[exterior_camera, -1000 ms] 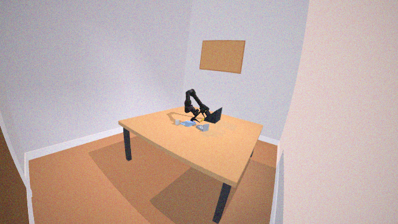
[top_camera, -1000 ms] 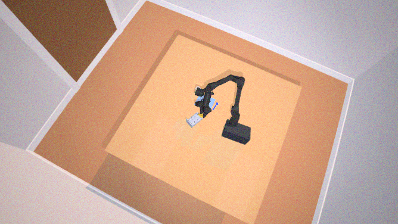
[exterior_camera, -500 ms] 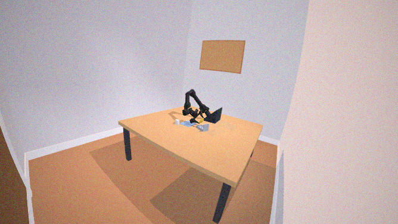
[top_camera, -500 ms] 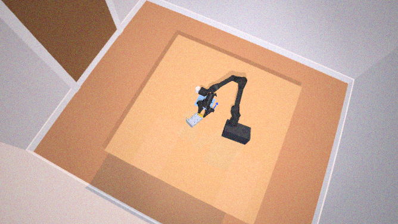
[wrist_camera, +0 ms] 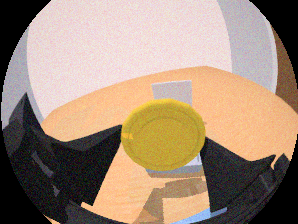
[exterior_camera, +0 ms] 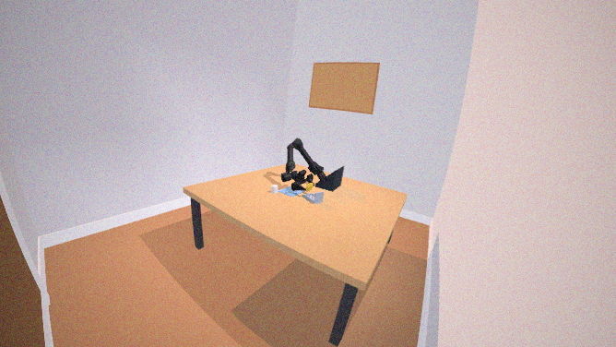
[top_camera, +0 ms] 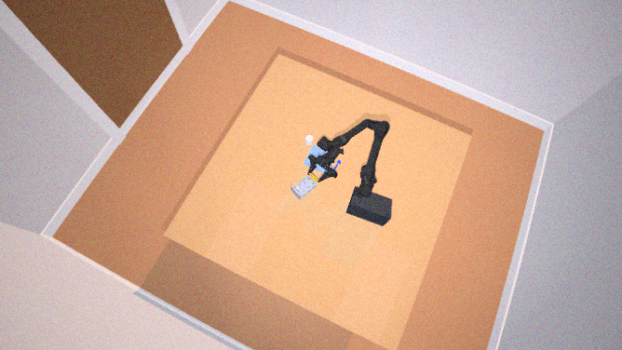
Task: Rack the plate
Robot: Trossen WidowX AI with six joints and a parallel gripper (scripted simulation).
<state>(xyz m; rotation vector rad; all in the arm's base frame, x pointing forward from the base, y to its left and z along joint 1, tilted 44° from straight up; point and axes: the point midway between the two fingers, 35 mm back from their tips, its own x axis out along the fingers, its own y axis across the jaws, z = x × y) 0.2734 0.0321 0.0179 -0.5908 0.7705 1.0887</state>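
Observation:
A round yellow plate (top_camera: 313,177) (exterior_camera: 310,186) (wrist_camera: 163,135) is held face-on to the wrist camera. It shows as a narrow band in the top view, so it stands roughly upright. My gripper (top_camera: 314,178) (wrist_camera: 163,135) is shut on the plate, with one finger at each side of its rim. The light grey dish rack (top_camera: 304,186) (exterior_camera: 314,197) (wrist_camera: 172,92) stands on the table with a raised wall at its far end. The plate is at the rack's end nearest the gripper and hides most of the rack in the wrist view. Whether it touches the rack or a slot is hidden.
A light blue flat square (top_camera: 317,151) (exterior_camera: 289,191) lies under and beside the gripper. A white cup (top_camera: 309,139) (exterior_camera: 275,188) stands beyond it. A small dark blue stick with a round end (top_camera: 338,163) lies on the arm's base side of the square.

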